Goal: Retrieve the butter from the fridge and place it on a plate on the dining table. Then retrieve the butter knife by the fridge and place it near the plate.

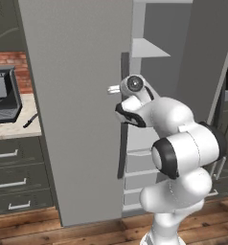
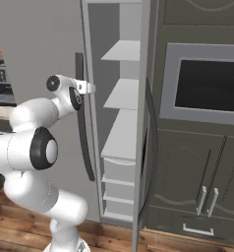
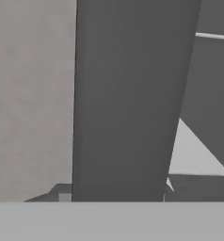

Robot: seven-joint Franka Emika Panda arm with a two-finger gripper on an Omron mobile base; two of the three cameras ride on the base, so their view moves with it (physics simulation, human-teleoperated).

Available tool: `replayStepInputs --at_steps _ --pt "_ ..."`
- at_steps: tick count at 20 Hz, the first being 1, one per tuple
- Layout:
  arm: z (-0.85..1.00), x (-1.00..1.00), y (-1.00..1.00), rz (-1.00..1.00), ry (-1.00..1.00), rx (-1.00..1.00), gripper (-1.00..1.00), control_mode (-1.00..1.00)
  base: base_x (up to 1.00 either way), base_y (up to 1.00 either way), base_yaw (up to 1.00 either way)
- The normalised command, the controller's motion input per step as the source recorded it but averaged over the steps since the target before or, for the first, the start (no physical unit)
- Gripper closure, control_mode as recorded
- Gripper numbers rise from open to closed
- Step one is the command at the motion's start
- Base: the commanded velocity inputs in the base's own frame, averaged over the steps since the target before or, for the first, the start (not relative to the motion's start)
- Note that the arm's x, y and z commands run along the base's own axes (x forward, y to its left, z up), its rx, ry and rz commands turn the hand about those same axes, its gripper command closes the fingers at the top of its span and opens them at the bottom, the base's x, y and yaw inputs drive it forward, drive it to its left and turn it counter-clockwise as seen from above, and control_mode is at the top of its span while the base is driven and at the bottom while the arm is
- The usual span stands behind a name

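Note:
The fridge (image 1: 77,95) is tall and light grey. Its right door (image 2: 144,123) is swung open edge-on, and white shelves (image 2: 124,93) and drawers show inside. My gripper (image 1: 119,89) (image 2: 84,87) is at the left door's long dark handle (image 1: 122,143) (image 2: 83,147), shut on it near its upper part. In the hand view that handle (image 3: 128,103) runs close up the middle and the fingertips are hidden. A slim dark butter knife (image 1: 30,120) lies on the counter just left of the fridge. The butter, the plate and the dining table are out of view.
Left of the fridge is a beige counter (image 1: 15,129) with a dark appliance (image 1: 3,95) on it and drawers (image 1: 10,182) below. Right of the open door stands a dark cabinet with a microwave (image 2: 207,83). The floor (image 1: 87,232) is wood.

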Motion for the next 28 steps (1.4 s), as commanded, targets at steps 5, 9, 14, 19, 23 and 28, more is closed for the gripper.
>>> replayStepInputs --at_steps 5,9,14,19,23,28 --pt "0.61 -0.60 0.18 -0.24 0.24 0.08 1.00 -1.00 0.00 0.00 0.00" --pt "0.59 -0.62 0.25 -0.28 0.29 0.15 1.00 -1.00 0.00 0.00 0.00" --pt "0.28 -0.74 0.36 -0.23 0.16 0.05 1.00 -1.00 0.00 0.00 0.00" --pt "0.00 -0.76 0.67 -0.12 0.00 0.00 1.00 -1.00 0.00 0.00 0.00" --pt "0.01 -0.54 0.82 -0.12 0.00 -0.01 1.00 -1.00 0.00 0.00 0.00" --pt "0.07 -0.39 0.91 -0.18 0.00 0.00 1.00 -1.00 0.00 0.00 0.00"
